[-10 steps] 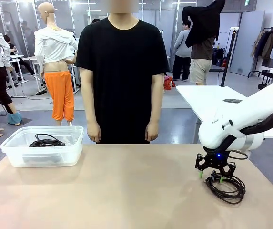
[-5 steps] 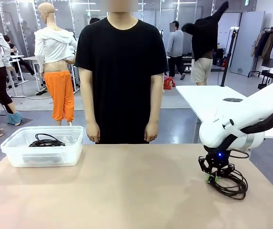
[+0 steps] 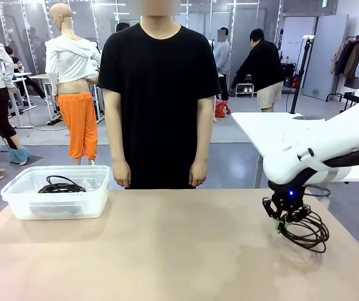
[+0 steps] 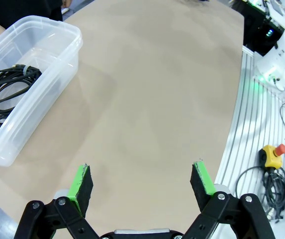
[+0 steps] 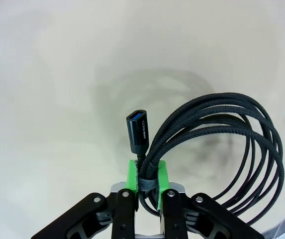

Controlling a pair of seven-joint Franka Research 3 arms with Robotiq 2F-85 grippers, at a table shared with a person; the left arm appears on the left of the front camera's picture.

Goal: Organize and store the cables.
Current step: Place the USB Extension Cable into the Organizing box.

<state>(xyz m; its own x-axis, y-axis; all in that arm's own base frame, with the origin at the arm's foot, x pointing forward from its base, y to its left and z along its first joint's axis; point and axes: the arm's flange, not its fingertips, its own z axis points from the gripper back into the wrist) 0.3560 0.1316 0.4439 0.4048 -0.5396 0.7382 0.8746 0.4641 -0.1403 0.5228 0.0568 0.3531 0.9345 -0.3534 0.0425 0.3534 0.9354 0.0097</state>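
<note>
While two coiled cables are in view, they sit well apart: one braided black cable coil (image 5: 222, 149) hangs lifted off the surface on the robot's right, and one thin black cable coil (image 3: 60, 185) lies inside the single clear plastic bin (image 3: 98, 182) at the far left. The right gripper (image 3: 284, 222) is clenched on the braided coil at its tie; the loops hang tilted toward the table edge, and the blue-tipped plug (image 5: 138, 130) points straight out beyond the fingertips. The left gripper (image 4: 142, 181) stands released above bare tabletop. One person (image 3: 160, 94) stands at the far side of the beige table (image 3: 166, 251), hands down, in a bright open hall
</note>
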